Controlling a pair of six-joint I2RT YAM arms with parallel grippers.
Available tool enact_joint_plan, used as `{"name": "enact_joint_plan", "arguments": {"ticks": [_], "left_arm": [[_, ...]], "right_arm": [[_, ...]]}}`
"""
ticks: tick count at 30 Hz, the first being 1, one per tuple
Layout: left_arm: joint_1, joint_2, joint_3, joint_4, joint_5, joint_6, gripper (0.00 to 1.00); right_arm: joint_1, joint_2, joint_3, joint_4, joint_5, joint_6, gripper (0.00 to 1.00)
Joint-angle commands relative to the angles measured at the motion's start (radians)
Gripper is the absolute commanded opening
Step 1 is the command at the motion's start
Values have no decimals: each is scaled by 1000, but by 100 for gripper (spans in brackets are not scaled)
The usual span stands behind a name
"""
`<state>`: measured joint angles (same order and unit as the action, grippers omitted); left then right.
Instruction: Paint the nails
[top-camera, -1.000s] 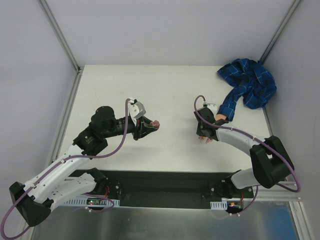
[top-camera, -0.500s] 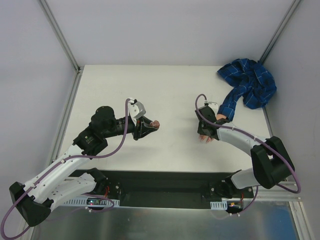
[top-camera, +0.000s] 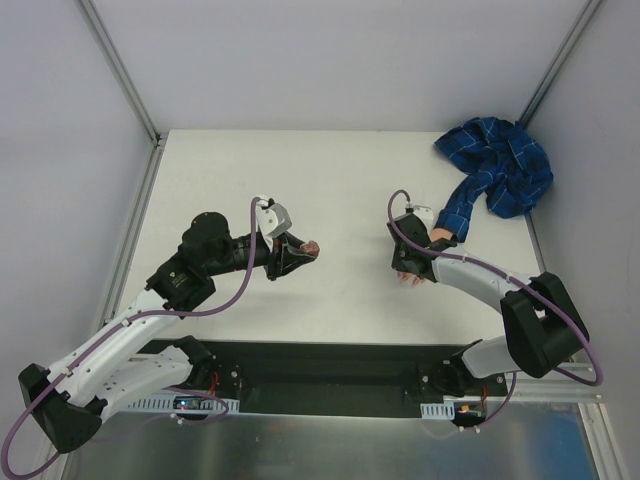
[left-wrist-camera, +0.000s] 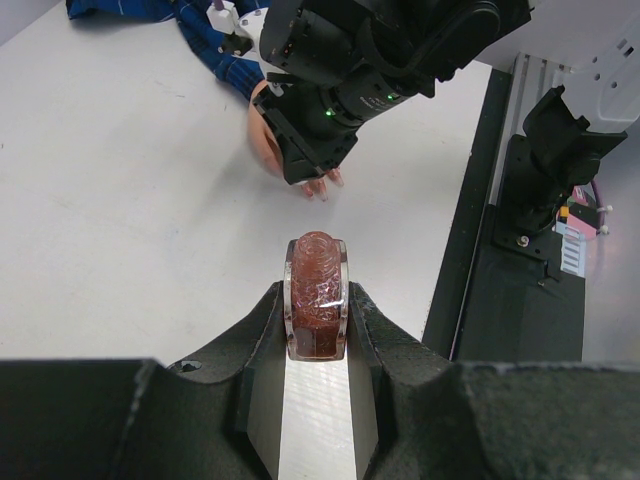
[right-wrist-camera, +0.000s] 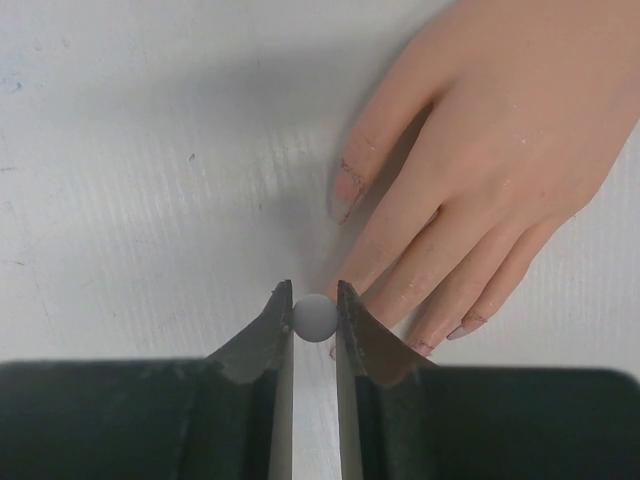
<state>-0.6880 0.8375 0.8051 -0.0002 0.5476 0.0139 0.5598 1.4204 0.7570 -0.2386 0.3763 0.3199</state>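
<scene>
Inspection found the fake hand (right-wrist-camera: 500, 150) lying palm down on the white table (top-camera: 340, 180), its blue plaid sleeve (top-camera: 500, 175) trailing away behind the wrist. The nails (right-wrist-camera: 467, 324) pointed toward the arm bases. The right gripper (right-wrist-camera: 314, 300) stood directly over the fingertips of that hand, its jaws drawn narrow on a small white round knob (right-wrist-camera: 315, 316). This was judged to be the bottle's cap seen end-on, and no brush could be seen beneath it. The left gripper (left-wrist-camera: 317, 300) waited well to the left of the hand, clamped on a small reddish bottle (left-wrist-camera: 316, 280) whose threaded neck stood uncapped and facing the hand. Over the preceding second almost nothing had altered: the right arm showed only a slight wavering above the fingers, and the left arm and bottle had not moved. This was taken to mean fine work at one nail, or a pause there, rather than travel between bottle and hand. A faint reddish trace edged the thumbnail (right-wrist-camera: 345, 190); whether any nail carried fresh polish could not be established.
</scene>
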Motion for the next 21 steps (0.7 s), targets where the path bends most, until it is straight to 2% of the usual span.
{"name": "enact_joint_plan", "arguments": {"ticks": [1,10,21], "left_arm": [[-8,-9,26,20,20,-11,0],[-7,-9,28,20,22,-12,0],[-8,-9,29,20,25,-12,0]], "right_arm": [[-14,2,24,9,10,1,1],[-41,-26,39,-2,24,-33,1],[-18,-17,-7,21,-17,15,1]]}}
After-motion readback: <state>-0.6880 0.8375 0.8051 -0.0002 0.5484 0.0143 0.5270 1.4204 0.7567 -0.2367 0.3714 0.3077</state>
